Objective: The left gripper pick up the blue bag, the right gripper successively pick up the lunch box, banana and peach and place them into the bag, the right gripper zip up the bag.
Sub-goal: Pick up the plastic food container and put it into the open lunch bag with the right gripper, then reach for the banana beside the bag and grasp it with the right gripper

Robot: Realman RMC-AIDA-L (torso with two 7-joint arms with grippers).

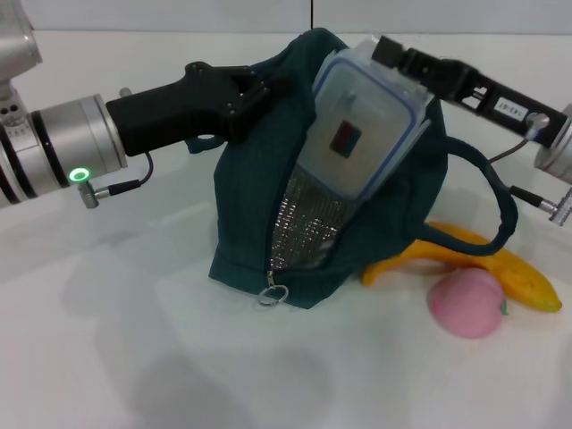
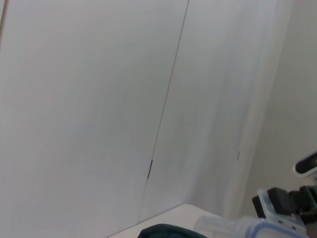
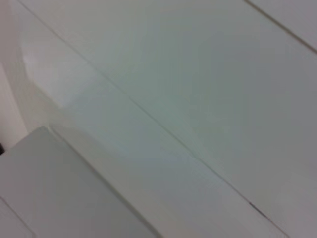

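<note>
The blue bag (image 1: 241, 223) stands on the white table, its mouth held up and open, with silver lining showing. My left gripper (image 1: 268, 89) is shut on the bag's upper rim. The lunch box (image 1: 362, 125), clear with a blue-rimmed lid and a small sticker, tilts into the bag's opening, its lower end inside. My right gripper (image 1: 389, 54) is opening at the box's upper end. To the right of the bag, the banana (image 1: 527, 277) and the peach (image 1: 465, 302) lie on the table. The left wrist view catches the lunch box's corner (image 2: 237, 229) and the bag's top (image 2: 163, 231).
The zipper's ring pull (image 1: 271, 293) hangs at the bag's front bottom. One bag handle (image 1: 500, 206) loops out over the banana. A pale wall stands behind the table; the right wrist view shows only wall and table surface.
</note>
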